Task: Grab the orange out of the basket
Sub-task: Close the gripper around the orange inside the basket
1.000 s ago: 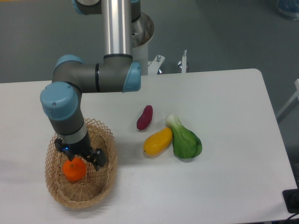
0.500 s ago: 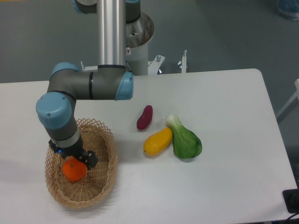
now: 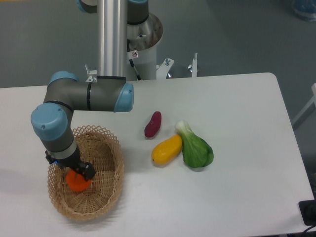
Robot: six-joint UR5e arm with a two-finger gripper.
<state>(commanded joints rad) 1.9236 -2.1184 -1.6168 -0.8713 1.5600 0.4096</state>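
The orange [image 3: 76, 182] lies on the woven bottom of the tan wicker basket [image 3: 108, 190] at the table's front left. My gripper [image 3: 73, 174] is down inside the basket, right on top of the orange, hiding only its upper edge. The fingers stand wide open, but the wrist and gripper body partly cover them, so I cannot make out whether they are around the fruit.
To the right of the basket lie a purple sweet potato [image 3: 152, 124], a yellow-orange mango-like fruit [image 3: 167, 150] and a green bok choy [image 3: 195, 147], the last two touching. The arm's elbow [image 3: 89, 95] hangs over the basket's far side.
The arm has shifted left and down. The gripper, which stood beside and above the orange, now sits lower and covers more of it. The orange has stayed in place.
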